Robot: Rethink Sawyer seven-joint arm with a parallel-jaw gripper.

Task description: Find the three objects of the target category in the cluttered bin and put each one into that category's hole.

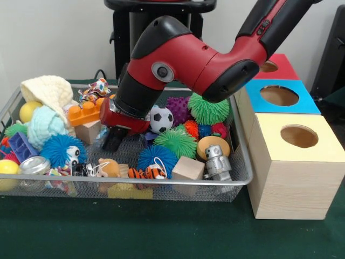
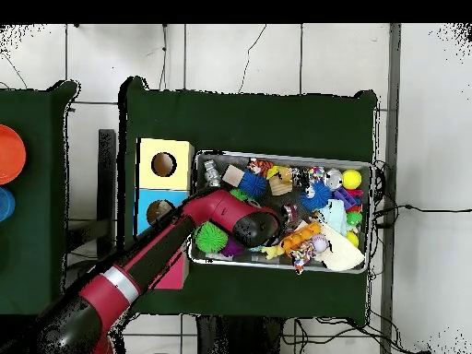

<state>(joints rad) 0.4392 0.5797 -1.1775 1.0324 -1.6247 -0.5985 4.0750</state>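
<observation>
Arm: the red and black arm (image 1: 188, 59) reaches down from the upper right into the middle of the wire bin (image 1: 237, 181), and hides the toys behind it.
Claw: the claw (image 1: 114, 139) hangs low in the bin, just beside the wooden block (image 1: 89, 131) and left of the soccer ball (image 1: 160, 119); its dark tip is near the mesh floor, and I cannot tell whether it is spread or pressed together, or whether it has anything.
Bin contents: spiky rubber balls in green (image 1: 208, 109), a second green (image 1: 176, 143), blue (image 1: 156, 158) and purple (image 1: 179, 108); an orange building brick (image 1: 86, 113); a small silver robot toy (image 1: 217, 162); a pale wooden cube (image 1: 187, 168); a striped tiger toy (image 1: 146, 173); knitted cream cloth (image 1: 48, 91) at the left end.
Boxes: three boxes stand in a row just beside the bin's right side, each with a round hole on top: yellow (image 1: 299, 156) nearest, then blue (image 1: 280, 97), then red (image 1: 277, 66).
Table: green cloth covers the table (image 1: 161, 232).
Overhead: the arm crosses the blue box (image 2: 159, 208) to the bin (image 2: 281, 159).
</observation>
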